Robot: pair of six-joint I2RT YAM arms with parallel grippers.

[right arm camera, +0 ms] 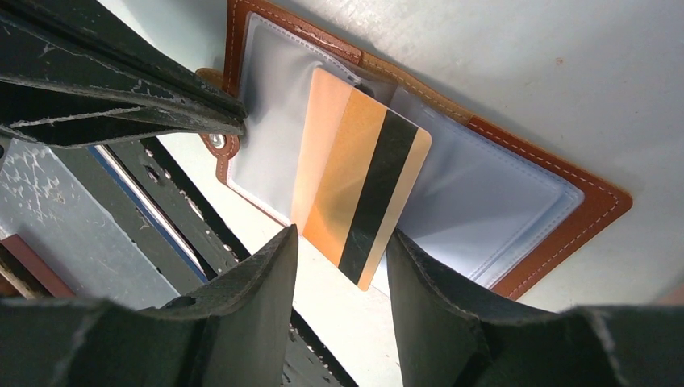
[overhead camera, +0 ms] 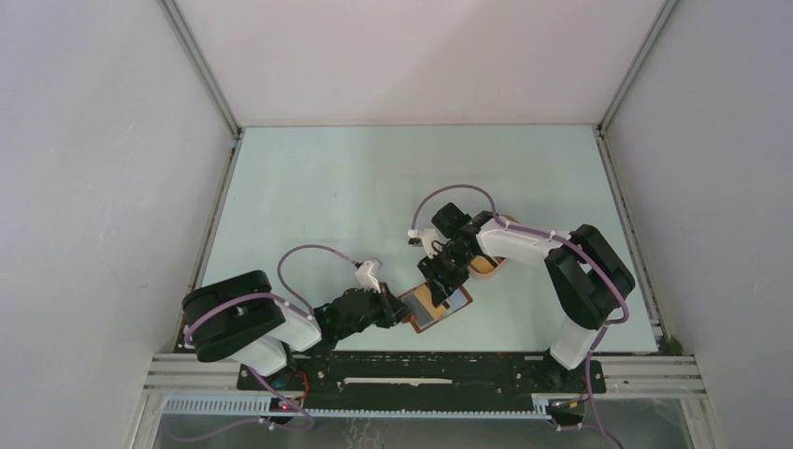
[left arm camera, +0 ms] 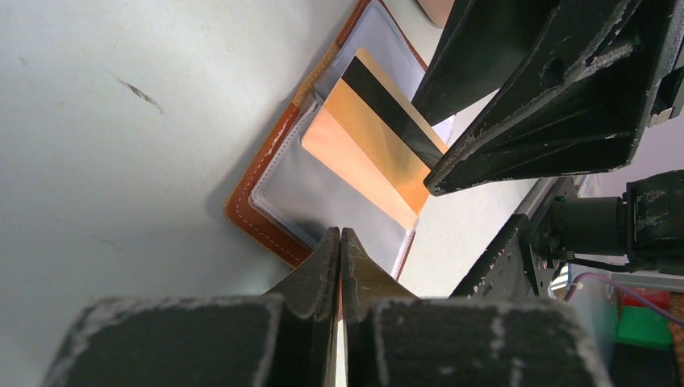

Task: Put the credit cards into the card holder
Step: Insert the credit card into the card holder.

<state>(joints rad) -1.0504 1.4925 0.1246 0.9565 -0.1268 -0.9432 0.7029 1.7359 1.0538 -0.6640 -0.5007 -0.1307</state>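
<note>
Nearest the bases, the left fingers (left arm camera: 324,270) are lying pressed together, their tips resting at the edge of the card holder (right arm camera: 516,201). Whether they are pinching a sliver of its clear sleeve cannot be told. The card holder is lying open and flat on the counter (left arm camera: 121,161), lining upward, between the two arms and just ahead of the left one.

Across it, one orange credit card (right arm camera: 347,177) (black stripe facing up) is sitting at a tilt. Its far short end is free, lying over the holder outside any pocket, and its near end is standing raised off the lining. The right fingers (right arm camera: 266,298) are standing apart on either side of that raised end and appear to be bearing on the card's two long edges, so the right arm is judged to be holding it.

Governing relation: the card's long axis is running across the holder, parallel to the fold, with the pockets lying to either side. The coming move is judged to be an opening of the left fingers, with the right fingers staying at the card.

Beyond, a tray (overhead camera: 486,267) is showing partly under the right arm; more orange cards with black stripes are discernible in it.
</note>
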